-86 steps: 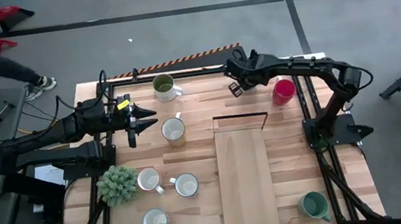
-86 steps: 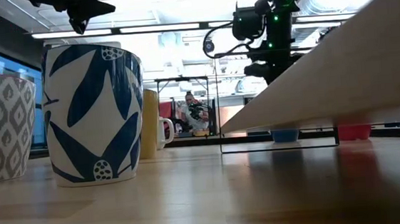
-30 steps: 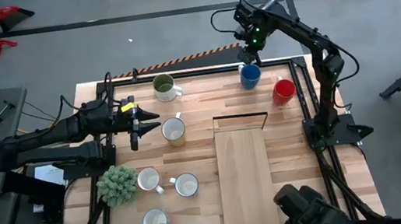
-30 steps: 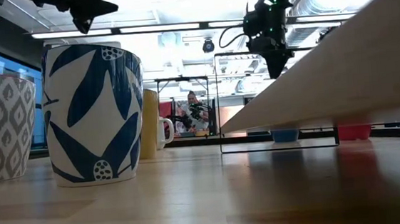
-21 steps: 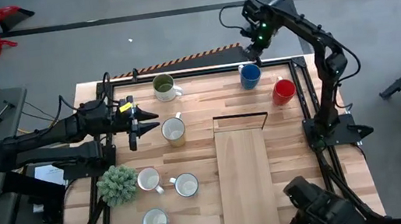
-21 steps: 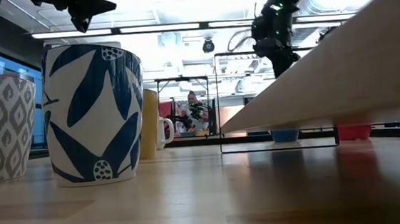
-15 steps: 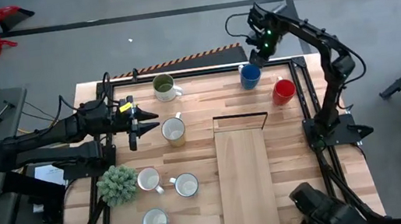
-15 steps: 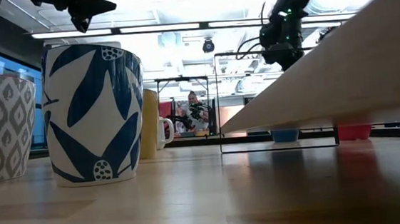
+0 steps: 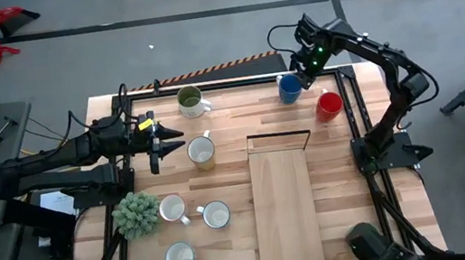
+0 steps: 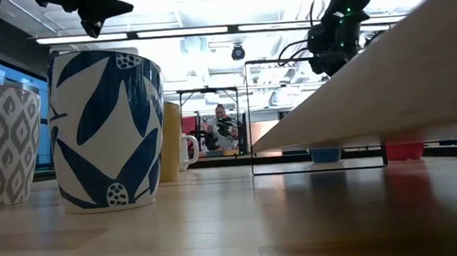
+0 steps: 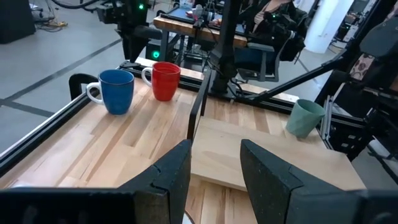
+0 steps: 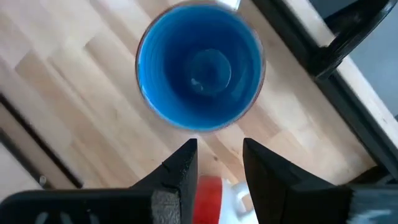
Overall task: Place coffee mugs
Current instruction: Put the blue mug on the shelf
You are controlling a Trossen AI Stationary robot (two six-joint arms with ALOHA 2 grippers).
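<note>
My right gripper (image 9: 296, 66) hangs above the blue mug (image 9: 290, 89) at the far edge, fingers parted, nothing between them. Red mug (image 9: 329, 104) stands just beside it, rail close behind; tight there. Raised board (image 9: 283, 200) blocks the middle. Bare wood between blue mug and olive mug (image 9: 191, 102). My left gripper (image 9: 168, 141) faces the cream mug (image 9: 202, 152); plant (image 9: 137, 214) and three white mugs (image 9: 196, 230) crowd the near-left.

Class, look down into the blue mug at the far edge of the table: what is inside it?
The blue mug looks empty: only its glazed blue floor and inner wall show, with a small glint of light. Its base cannot be seen from above. The right tool hangs open beside it, holding nothing.
</note>
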